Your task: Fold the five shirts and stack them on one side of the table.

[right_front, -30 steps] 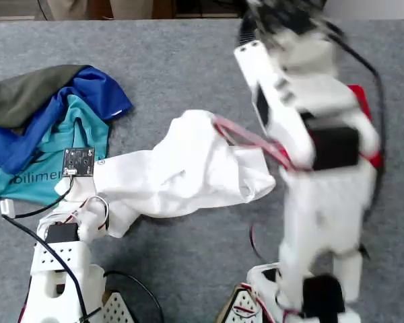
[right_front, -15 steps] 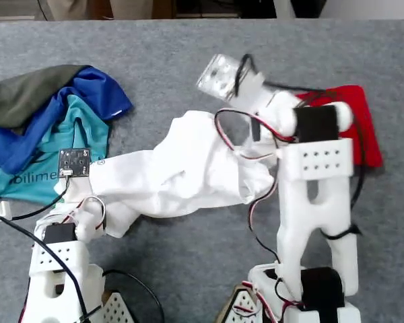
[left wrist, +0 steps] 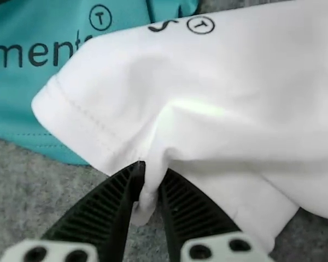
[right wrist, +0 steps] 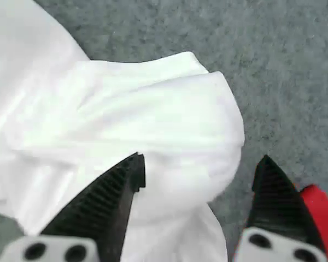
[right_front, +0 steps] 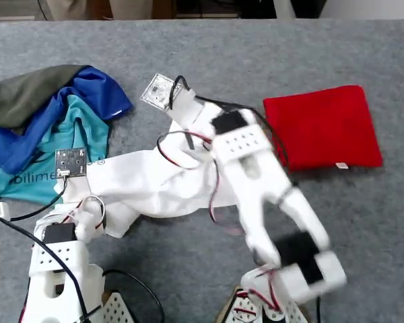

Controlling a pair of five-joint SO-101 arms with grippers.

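A crumpled white shirt (right_front: 145, 185) lies across the table's middle. My left gripper (left wrist: 147, 188) is shut on a fold near its sleeve hem, close to the teal shirt (left wrist: 27, 60). My right gripper (right wrist: 199, 183) is open just above the shirt's bunched far end, one finger (right wrist: 112, 194) over the cloth and the other over the grey table. The right arm (right_front: 249, 168) stretches diagonally over the white shirt. A folded red shirt (right_front: 321, 126) lies flat at the right. Teal (right_front: 60, 145), blue (right_front: 87, 94) and dark grey (right_front: 27, 94) shirts are heaped at the left.
The table (right_front: 256, 54) is covered in grey cloth. Bare grey surface lies at the back middle and at the front between the two arm bases. The left arm's base (right_front: 57, 276) stands at the front left, with cables trailing beside it.
The right arm swung left from over the red shirt and came down over the white shirt, leaving the red shirt in full view. The left gripper stayed shut on the white shirt, barely moving.
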